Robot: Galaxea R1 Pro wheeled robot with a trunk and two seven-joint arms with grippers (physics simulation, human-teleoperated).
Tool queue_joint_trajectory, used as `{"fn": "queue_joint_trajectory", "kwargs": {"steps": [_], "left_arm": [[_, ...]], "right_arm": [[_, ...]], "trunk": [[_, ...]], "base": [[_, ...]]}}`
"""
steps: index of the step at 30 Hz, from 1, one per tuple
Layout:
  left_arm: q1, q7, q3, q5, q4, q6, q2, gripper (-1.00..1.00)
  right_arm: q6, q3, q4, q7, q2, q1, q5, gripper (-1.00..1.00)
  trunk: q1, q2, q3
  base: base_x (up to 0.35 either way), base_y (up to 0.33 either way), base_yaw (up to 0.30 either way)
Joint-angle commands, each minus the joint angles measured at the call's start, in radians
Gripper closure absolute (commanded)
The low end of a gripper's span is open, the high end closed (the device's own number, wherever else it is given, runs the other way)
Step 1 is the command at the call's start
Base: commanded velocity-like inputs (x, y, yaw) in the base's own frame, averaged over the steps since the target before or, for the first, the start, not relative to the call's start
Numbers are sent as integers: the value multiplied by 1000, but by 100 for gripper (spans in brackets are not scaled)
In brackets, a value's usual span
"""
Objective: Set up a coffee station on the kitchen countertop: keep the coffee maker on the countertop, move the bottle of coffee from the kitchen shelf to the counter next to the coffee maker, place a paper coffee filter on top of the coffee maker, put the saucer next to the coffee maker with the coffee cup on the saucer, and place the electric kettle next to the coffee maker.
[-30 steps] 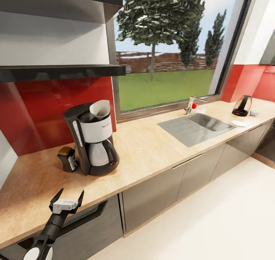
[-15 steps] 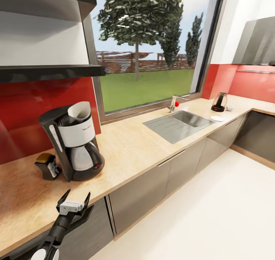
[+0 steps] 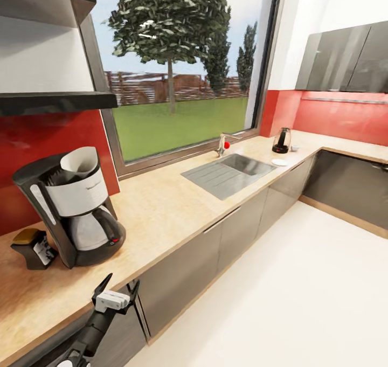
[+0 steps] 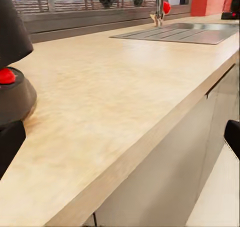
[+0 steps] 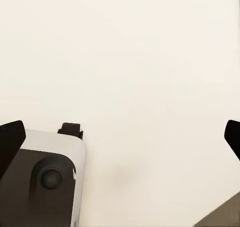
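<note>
Pale wood countertop is running long under the window, its front edge dropping to grey cabinets and a wide stretch of open white floor. At its near end the coffee maker is standing upright, a paper coffee filter sitting open-mouthed in its top and the bottle of coffee standing just beside it, toward the wall. Past the sink, well apart, the electric kettle is standing upright near the corner, with the saucer lying near it and a small coffee cup beside it, off the saucer. The left gripper is hovering above the counter edge, fingers spread and holding nothing. The right gripper is hanging over the floor, fingers wide apart.
</note>
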Motion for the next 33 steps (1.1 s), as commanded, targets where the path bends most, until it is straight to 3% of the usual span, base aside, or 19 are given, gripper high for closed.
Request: {"fn": "queue_joint_trajectory", "kwargs": {"steps": [1,33], "left_arm": [[-1,-4,3,-4,0,-3,0,-100],[-1,-5,2,-4,13,-1,-1,-100]], "right_arm": [[-3,-8,1,-1,0,-1,9,-100],[-3,-10,1,-1,1,-1,7,-100]], "trunk": [[1,-2,-2],[1,-2,-2]], "base": [[0,0,-263],[0,0,-266]]}}
